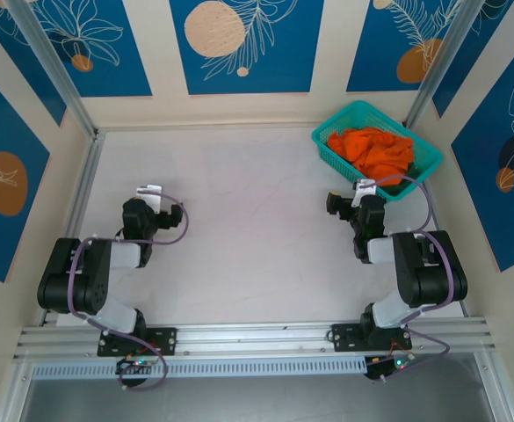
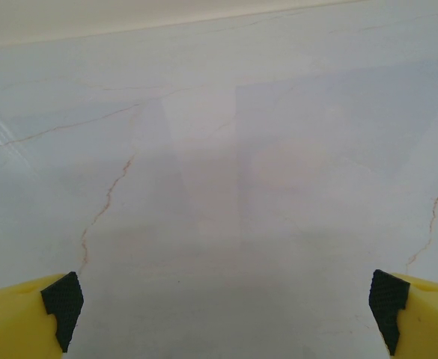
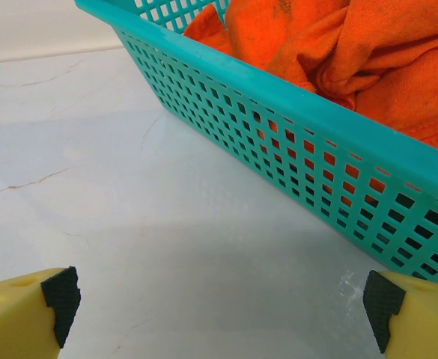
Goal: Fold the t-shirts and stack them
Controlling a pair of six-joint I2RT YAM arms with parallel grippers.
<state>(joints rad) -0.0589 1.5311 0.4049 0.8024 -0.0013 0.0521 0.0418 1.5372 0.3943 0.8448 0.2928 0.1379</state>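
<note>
Along the near table edge, both arm bases are bolted to the rail and the arms are folded low.

- Left gripper (image 1: 149, 192): over the bare table (image 1: 257, 229), left of centre. In its wrist view the black pads (image 2: 61, 303) sit at opposite lower corners, so the jaws are spread wide. Nothing lies between them but the veined tabletop.
- Right gripper (image 1: 364, 186): right of centre, pointing away from the bases. Its jaws are also wide apart and empty, with the pads (image 3: 60, 299) framing bare table. The wall of the teal mesh basket (image 3: 278, 127) stands just ahead of it.
- Orange t-shirt (image 1: 375, 151): crumpled in a heap inside the basket at the far right corner. It reaches up to the rim and is not laid out.

Judgement: folding has not begun. The right arm is parked by the basket, probably because it is the one that can reach in. Its spread jaws suit pinching a bunch of cloth from above. The bare middle of the table looks like the place to spread and fold the shirt. The left arm waits beside that space and is likely needed for the second corner.

Risks: a fingertip could catch the mesh, or the light basket could drag along with the cloth.
</note>
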